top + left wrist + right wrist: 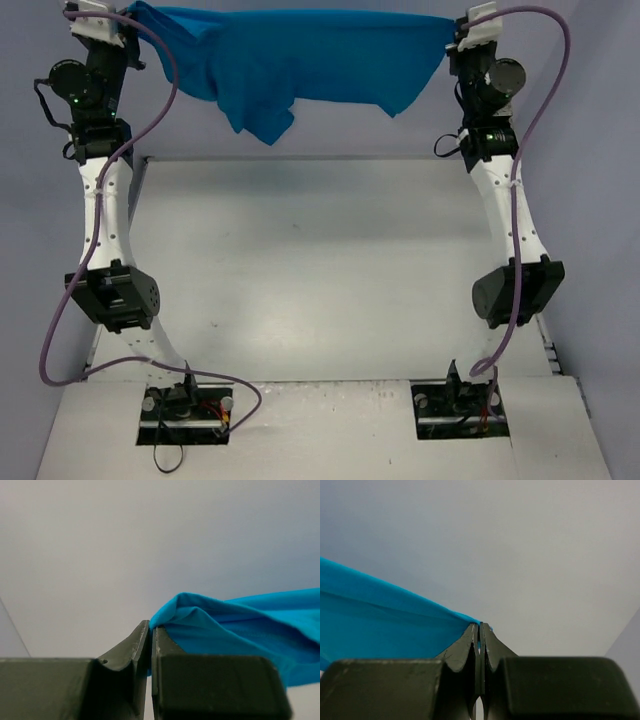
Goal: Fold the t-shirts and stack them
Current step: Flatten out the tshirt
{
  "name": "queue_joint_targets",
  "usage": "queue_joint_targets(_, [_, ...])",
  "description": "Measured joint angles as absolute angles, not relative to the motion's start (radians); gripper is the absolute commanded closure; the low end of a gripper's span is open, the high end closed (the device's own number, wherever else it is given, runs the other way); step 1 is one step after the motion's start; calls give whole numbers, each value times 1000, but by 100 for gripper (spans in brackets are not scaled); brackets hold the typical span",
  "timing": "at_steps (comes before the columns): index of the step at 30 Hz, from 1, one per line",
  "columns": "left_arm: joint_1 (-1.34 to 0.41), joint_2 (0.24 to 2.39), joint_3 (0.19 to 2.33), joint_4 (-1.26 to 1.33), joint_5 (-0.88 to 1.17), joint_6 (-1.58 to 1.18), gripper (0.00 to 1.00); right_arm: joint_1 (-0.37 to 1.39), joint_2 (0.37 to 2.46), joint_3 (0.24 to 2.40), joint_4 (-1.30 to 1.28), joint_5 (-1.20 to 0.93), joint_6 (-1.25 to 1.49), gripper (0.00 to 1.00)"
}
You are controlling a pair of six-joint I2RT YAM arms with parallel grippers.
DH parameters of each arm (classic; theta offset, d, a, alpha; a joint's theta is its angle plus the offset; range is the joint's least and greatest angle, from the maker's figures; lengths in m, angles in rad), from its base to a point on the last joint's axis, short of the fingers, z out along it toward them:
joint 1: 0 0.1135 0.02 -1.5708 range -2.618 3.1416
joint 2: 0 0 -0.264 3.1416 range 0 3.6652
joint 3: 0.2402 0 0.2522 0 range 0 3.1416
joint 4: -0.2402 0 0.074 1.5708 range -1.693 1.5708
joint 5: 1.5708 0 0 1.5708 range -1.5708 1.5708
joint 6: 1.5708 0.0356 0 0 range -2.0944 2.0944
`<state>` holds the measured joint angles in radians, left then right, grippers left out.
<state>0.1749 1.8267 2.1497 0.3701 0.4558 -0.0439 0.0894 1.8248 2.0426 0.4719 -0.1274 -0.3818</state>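
Pinched shut on a bunched corner of cloth, the left fingers (140,642) hold one end of the teal t-shirt (300,60); the right fingers (469,641) are clamped on its other end. Between them the shirt hangs stretched in the air, a loose part drooping near the left arm, well clear of the white counter (330,270). I'd call this the spreading step: next it wants lowering and laying flat, evenly, before any fold. Count: one t-shirt, two arms, two pairs of fingers
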Motion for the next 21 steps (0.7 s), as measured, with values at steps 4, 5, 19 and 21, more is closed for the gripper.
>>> queue_joint_targets(4, [173,1810,1905,437,478,-32,100,84,1843,1907,485,-157,-386,100])
queue_joint_targets(5, [171,1811,1844,446,482,-25,100,83,1853,1877,485,-164,-386,100])
queue_joint_targets(19, [189,1715,1351,246,741,305,100,27,1800,1453,312,-375,-565,100])
queue_joint_targets(21, [190,1633,1318,40,805,469,100,26,1709,1375,200,-412,-666,100])
